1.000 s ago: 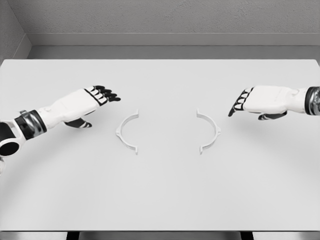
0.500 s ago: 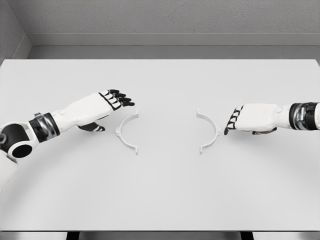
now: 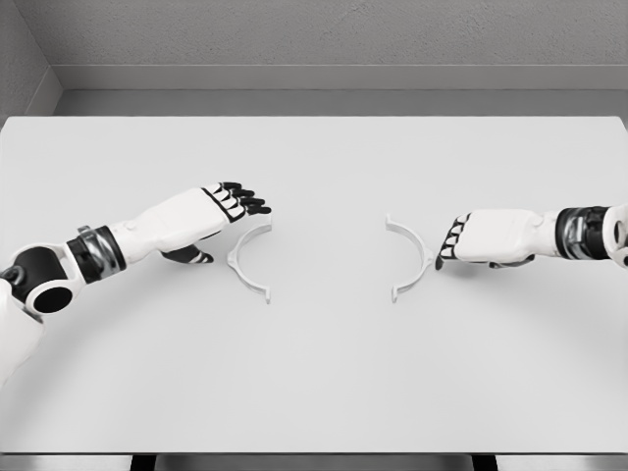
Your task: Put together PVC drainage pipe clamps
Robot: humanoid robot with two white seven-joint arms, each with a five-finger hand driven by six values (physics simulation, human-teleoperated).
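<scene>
Near the middle of the desk (image 3: 314, 392) two clamp halves lie well apart, the left half (image 3: 249, 261) neared by the empty, loosely extended left hand (image 3: 201, 218), the right half (image 3: 412, 259) by the empty right hand (image 3: 491, 238); grasping seems required next.

Table top (image 3: 314, 392): matt white, smooth, no grain. Left clamp half (image 3: 248, 259) & right clamp half (image 3: 412, 259): white plastic-looking, smooth, matt. Left hand (image 3: 211, 211) & right hand (image 3: 491, 238): glossy white hard shell, black fingertip pads; wrists w/ shiny metal-look bands. Back wall (image 3: 324, 34): grey, rough, speckled.
</scene>
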